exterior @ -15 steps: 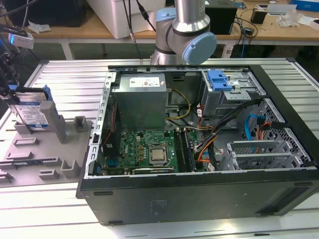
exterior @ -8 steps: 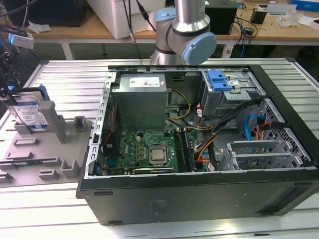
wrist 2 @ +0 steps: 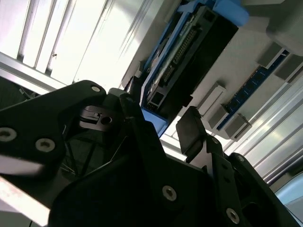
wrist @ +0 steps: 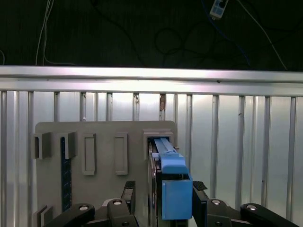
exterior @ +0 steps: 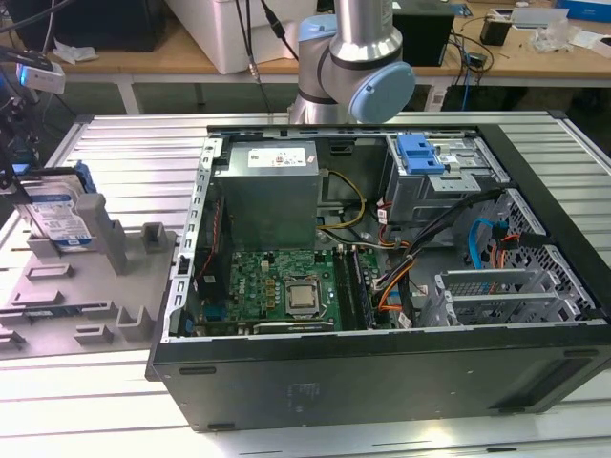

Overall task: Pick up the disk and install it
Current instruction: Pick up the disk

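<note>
The disk [exterior: 59,218] stands on edge in a slot of the grey fixture plate [exterior: 67,286], at the exterior view's left, its white-and-blue label facing out. In the first wrist view its blue carrier [wrist: 173,187] runs between my two black fingers [wrist: 129,190], with a small gap on each side. The second wrist view shows the disk's black body and connector edge [wrist 2: 189,52] just beyond my gripper [wrist 2: 163,125]. My gripper [wrist: 163,190] is open and straddles the disk's near end.
An open computer case [exterior: 382,372] fills the middle of the slatted metal table [exterior: 115,134]. Inside are a grey power supply box [exterior: 267,200], the motherboard [exterior: 277,286] and a drive cage with a blue latch [exterior: 420,153]. A memory stick [wrist: 66,175] sits in another fixture slot.
</note>
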{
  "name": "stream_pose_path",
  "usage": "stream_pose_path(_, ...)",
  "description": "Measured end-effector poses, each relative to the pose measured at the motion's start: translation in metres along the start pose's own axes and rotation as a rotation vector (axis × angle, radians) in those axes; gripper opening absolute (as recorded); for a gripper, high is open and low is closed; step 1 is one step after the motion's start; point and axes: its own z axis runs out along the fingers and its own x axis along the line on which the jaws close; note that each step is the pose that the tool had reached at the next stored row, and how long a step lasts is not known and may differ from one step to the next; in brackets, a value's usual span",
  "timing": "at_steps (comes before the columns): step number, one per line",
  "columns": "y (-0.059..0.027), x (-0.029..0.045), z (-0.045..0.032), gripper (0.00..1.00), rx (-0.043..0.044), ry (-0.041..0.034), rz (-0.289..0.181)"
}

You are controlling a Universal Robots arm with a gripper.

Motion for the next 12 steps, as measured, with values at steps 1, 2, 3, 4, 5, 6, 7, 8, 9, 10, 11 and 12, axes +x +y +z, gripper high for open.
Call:
stream_pose_path(1, 0.0, 0.0, 0.0, 0.57, 0.0, 0.0001, 0.0)
stream_pose_path(2, 0.0, 0.0, 0.0, 0.57, 0.0, 0.0002, 0.0)
stream_pose_path(3, 0.0, 0.0, 0.0, 0.57, 0.0, 0.0003, 0.0)
stream_pose_path(4, 0.0, 0.0, 0.0, 0.57, 0.0001, 0.0008, 0.0)
stream_pose_path(5, 0.0, 0.0, 0.0, 0.57, 0.0, 0.001, 0.0)
stream_pose_path(6, 0.0, 0.0, 0.0, 0.57, 0.0, 0.0014, 0.0)
stream_pose_path(7, 0.0, 0.0, 0.0, 0.57, -0.0001, 0.0019, 0.0)
stream_pose_path(8, 0.0, 0.0, 0.0, 0.57, 0.0, 0.002, 0.0)
stream_pose_path(9, 0.0, 0.0, 0.0, 0.57, 0.0, 0.0021, 0.0)
stream_pose_path(10, 0.0, 0.0, 0.0, 0.57, 0.0, 0.0027, 0.0)
stream_pose_path(11, 0.0, 0.0, 0.0, 0.57, -0.0001, 0.003, 0.0)
stream_pose_path(12, 0.0, 0.0, 0.0, 0.57, -0.0001, 0.0032, 0.0)
